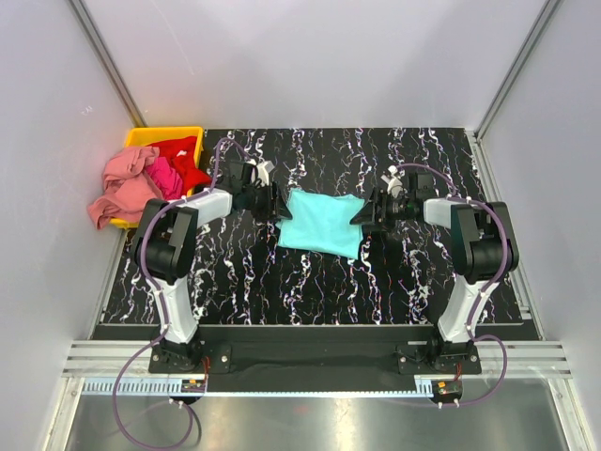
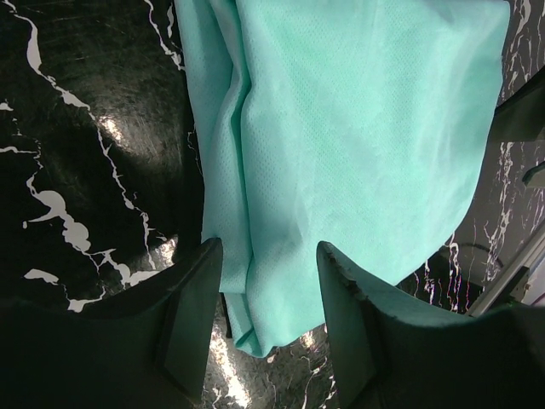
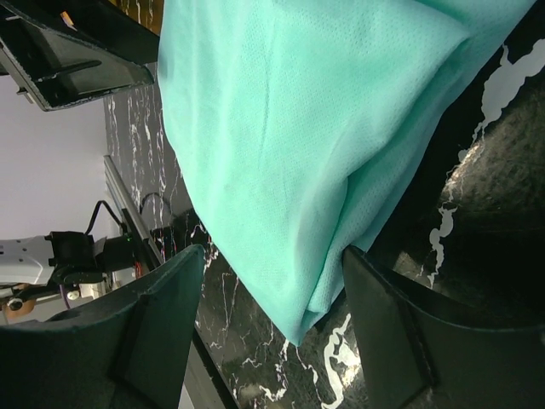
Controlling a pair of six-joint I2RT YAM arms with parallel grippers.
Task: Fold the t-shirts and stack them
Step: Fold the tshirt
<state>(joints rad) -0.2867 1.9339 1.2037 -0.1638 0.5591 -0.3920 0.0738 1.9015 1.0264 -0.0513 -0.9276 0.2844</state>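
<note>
The turquoise-teal t-shirt (image 1: 322,223) lies folded on the black marbled table, between my two grippers. My left gripper (image 1: 279,201) is open at the shirt's left edge, toward its lower left corner; in the left wrist view (image 2: 266,294) its jaws stand wide apart around that corner (image 2: 255,336). My right gripper (image 1: 363,214) is open at the shirt's right edge; in the right wrist view (image 3: 272,298) its jaws straddle the corner (image 3: 302,328). The salmon pink t-shirt (image 1: 122,188), the magenta t-shirt (image 1: 161,176) and the red t-shirt (image 1: 183,158) lie heaped in and over the yellow bin (image 1: 167,135).
The yellow bin stands at the table's far left corner, with the pink shirt hanging over its left rim. White walls enclose the table on three sides. Purple cables loop from both arms.
</note>
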